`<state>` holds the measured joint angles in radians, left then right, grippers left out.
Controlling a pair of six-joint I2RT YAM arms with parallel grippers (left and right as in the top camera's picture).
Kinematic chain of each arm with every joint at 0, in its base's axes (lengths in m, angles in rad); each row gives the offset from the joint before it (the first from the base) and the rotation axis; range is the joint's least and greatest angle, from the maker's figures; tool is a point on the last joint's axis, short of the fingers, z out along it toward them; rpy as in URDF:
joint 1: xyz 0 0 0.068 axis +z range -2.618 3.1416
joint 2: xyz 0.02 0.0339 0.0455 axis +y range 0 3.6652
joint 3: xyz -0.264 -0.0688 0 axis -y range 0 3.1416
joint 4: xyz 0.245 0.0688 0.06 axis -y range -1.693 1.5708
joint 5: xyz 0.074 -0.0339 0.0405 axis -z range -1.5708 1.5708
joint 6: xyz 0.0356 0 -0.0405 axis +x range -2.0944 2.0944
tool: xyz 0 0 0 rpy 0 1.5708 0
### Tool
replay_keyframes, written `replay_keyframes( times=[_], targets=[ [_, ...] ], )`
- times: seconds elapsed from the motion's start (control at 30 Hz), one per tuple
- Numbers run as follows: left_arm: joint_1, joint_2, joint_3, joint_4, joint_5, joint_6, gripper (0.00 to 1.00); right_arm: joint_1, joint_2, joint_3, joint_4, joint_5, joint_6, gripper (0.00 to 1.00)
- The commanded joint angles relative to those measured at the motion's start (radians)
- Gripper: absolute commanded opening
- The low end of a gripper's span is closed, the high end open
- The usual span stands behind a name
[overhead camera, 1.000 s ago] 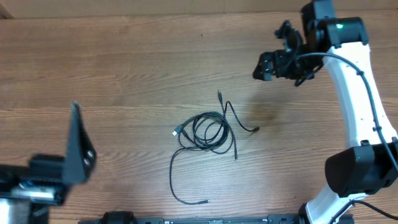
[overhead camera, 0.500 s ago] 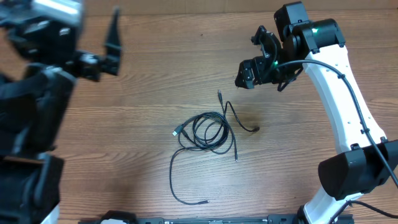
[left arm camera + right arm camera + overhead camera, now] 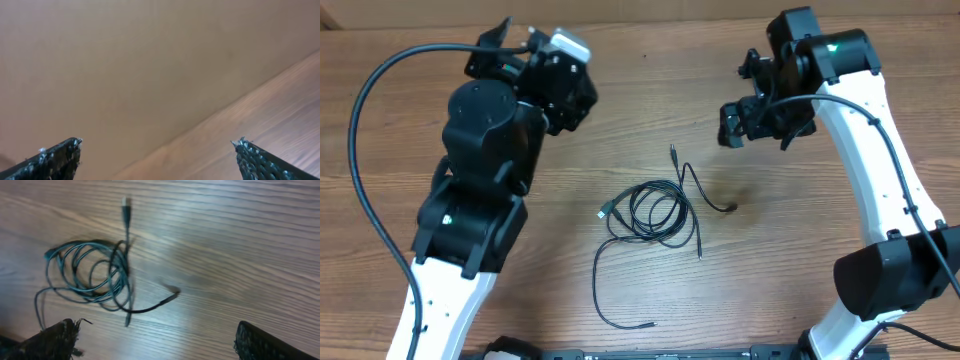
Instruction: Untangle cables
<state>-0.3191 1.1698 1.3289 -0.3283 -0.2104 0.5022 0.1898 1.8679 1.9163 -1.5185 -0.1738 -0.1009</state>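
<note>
Black cables [image 3: 672, 215] lay in a loose tangled coil at the middle of the wooden table [image 3: 840, 40], one tail trailing toward the front edge. Beyond the coil, the right gripper [image 3: 157, 339] hung with fingers spread, holding nothing. The left gripper [image 3: 159, 159], likewise spread and empty, faced the tan wall [image 3: 125, 60] at the far edge.

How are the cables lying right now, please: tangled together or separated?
Tangled together: the cables form one bundle of overlapping loops on the table, with a few loose plug ends trailing outward from it.
</note>
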Motion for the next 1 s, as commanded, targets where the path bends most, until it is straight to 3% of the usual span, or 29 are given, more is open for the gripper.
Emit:
replay_keyframes(
  times=[0.0,0.17,0.4,0.53,0.57,0.63,0.77,0.97],
  targets=[
    [0.090,-0.011,-0.070,0.033,0.097,-0.026,1.00,-0.071,-0.003,-0.003,0.014,0.027,0.003,1.00],
    [0.166,0.025,-0.166,0.095,0.167,-0.077,1.00,-0.149,-0.003,-0.003,0.026,0.015,0.022,1.00],
    [0.183,0.192,-0.193,0.123,0.182,-0.259,1.00,-0.243,-0.003,-0.003,0.053,-0.100,0.021,1.00],
    [0.183,0.229,-0.193,0.123,0.187,-0.514,1.00,-0.244,-0.003,-0.003,0.066,-0.119,0.021,1.00],
    [0.183,0.227,-0.193,0.123,0.200,-0.638,1.00,-0.241,-0.003,-0.003,0.072,-0.120,0.021,1.00],
    [0.183,0.222,-0.193,0.117,0.278,-0.712,1.00,-0.241,-0.003,-0.003,0.087,-0.120,0.021,1.00],
    [0.182,0.222,-0.193,0.069,0.430,-0.713,0.99,-0.241,-0.003,-0.003,0.127,-0.120,0.021,1.00],
    [0.182,0.222,-0.193,-0.096,0.471,-0.713,1.00,-0.241,-0.003,-0.003,0.134,-0.195,0.026,1.00]
  ],
)
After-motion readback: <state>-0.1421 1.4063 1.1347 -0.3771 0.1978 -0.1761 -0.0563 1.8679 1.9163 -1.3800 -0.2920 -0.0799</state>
